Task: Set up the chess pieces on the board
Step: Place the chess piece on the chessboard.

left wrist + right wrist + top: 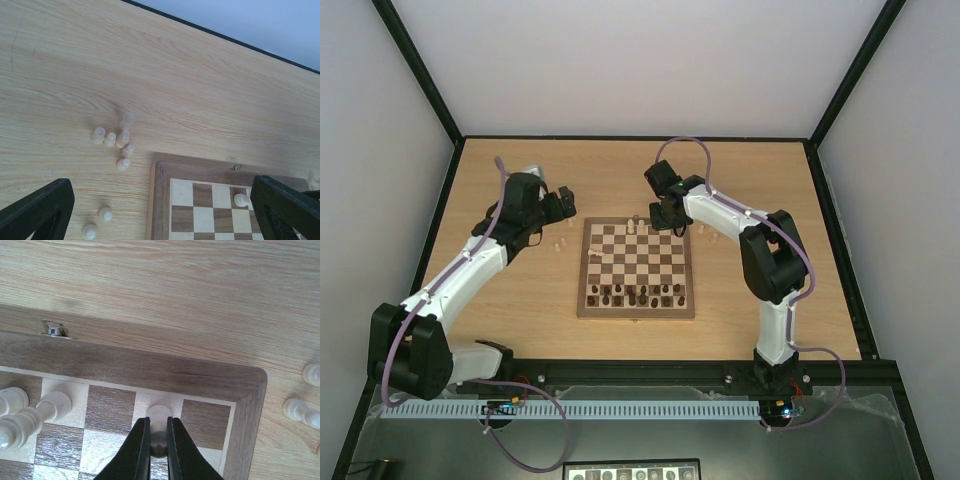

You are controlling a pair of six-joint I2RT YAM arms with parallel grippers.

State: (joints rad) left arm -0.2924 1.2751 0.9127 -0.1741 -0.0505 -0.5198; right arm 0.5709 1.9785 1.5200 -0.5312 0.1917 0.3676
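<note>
Currently a pale chess piece (159, 414) is clamped by the right end effector (158, 424) near the far right corner of the board (150, 367); the left end effector (562, 204) is spread open over the tabletop (190, 70).

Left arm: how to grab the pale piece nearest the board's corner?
From straight above, left gripper pinching the pale piece under its round head. It seems upright; a neighbouring piece crowds one side, so close across the free sides.

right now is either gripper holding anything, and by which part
The right gripper pinches a pale chess piece by its body below the head, on the edge row of the board. The left gripper is open and empty.
</note>
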